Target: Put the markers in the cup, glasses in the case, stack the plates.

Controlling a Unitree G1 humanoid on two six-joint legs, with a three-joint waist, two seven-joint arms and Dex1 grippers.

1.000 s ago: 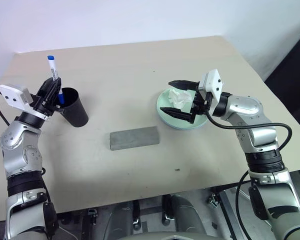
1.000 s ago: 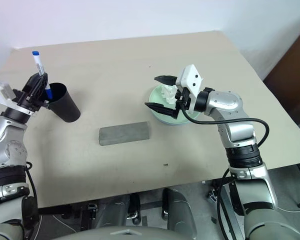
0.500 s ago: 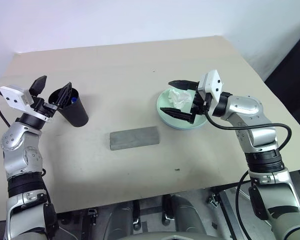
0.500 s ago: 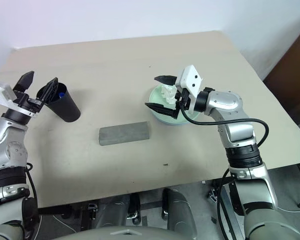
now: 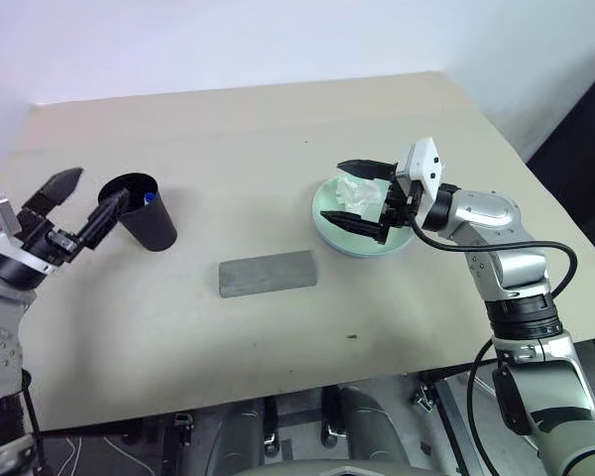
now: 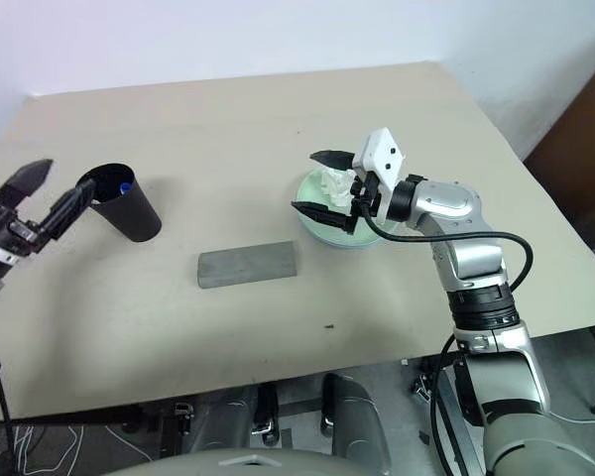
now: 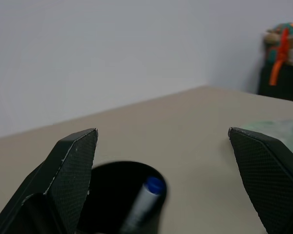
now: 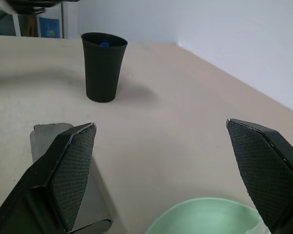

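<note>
A black cup [image 5: 147, 216] stands at the table's left with a blue-capped marker [image 5: 150, 198] inside it, the cap just below the rim. My left gripper [image 5: 97, 188] hangs open beside the cup on its left, holding nothing; the left wrist view looks over the cup [image 7: 124, 195] and the marker [image 7: 149, 191]. A closed grey case [image 5: 267, 273] lies mid-table. The glasses are out of view. A mint green plate [image 5: 369, 241] holds a crumpled white tissue [image 5: 355, 188]. My right gripper [image 5: 335, 190] is open over the plate's left edge, around nothing.
The beige table [image 5: 278, 129] stretches bare behind the cup and the plate. In the right wrist view the case [image 8: 98, 207] lies near the plate [image 8: 205, 217], with the cup [image 8: 103, 66] farther off. A dark object [image 5: 585, 149] stands past the right edge.
My left gripper opened and let go of the blue-capped marker, which dropped into the cup. That gripper then drew back to the left, away from the cup. The right arm kept still.
</note>
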